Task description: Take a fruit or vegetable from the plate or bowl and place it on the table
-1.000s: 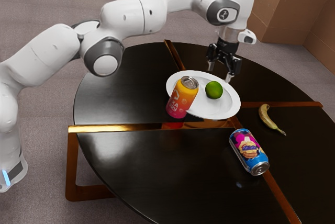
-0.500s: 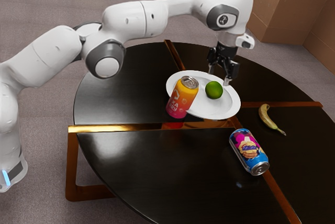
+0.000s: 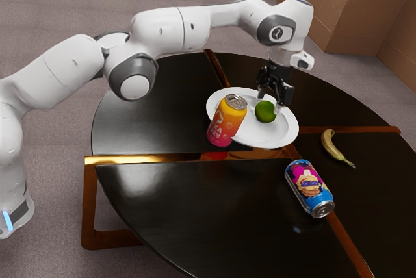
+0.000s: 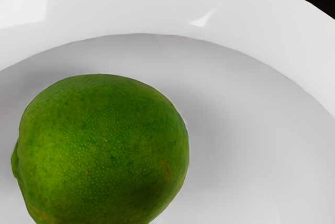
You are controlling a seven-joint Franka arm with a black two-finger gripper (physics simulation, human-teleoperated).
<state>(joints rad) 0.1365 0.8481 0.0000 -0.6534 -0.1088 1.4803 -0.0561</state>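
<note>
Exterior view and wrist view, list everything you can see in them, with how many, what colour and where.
Lime: one, green, on the plate
Plate: one, white, on the table
Orange-pink can: one, orange and pink, standing by the plate
Blue can: one, blue and pink, lying on the table
Banana: one, dull yellow, on the table
Table: one, black with brown strips, under these things
Floor: one, grey, around the table
Arm: one, white and grey, from the exterior view's left
Gripper: one, black, jaws open at the lime
</note>
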